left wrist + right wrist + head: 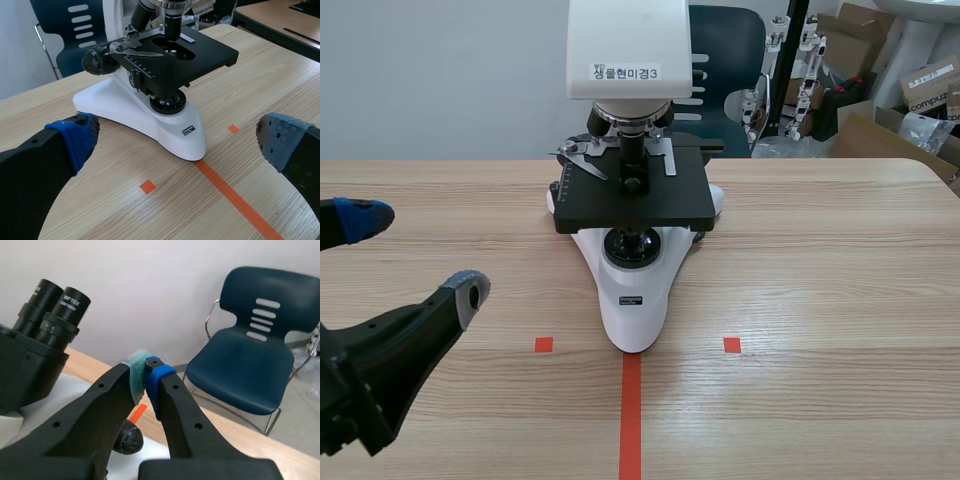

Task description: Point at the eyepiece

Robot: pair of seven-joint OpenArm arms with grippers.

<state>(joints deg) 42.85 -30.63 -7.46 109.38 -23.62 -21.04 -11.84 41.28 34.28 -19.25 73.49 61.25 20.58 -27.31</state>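
Observation:
A white microscope (632, 290) with a black stage (632, 195) stands at the table's middle; its top is cut off in the scene view. In the right wrist view its two black eyepieces (59, 302) rise from the black head, off to the side of my right gripper (145, 371). That gripper is shut on nothing, held high, its tips a short gap from the eyepieces. The right arm does not show in the scene view. My left gripper (415, 255) is open low over the table, its fingers framing the microscope's base (170, 127) from a distance.
A dark blue chair (260, 335) stands behind the table's far edge, seen also as the chair (725, 40) in the scene view. Cardboard boxes (880, 60) and clutter fill the back right. Orange-red tape marks lie before the microscope.

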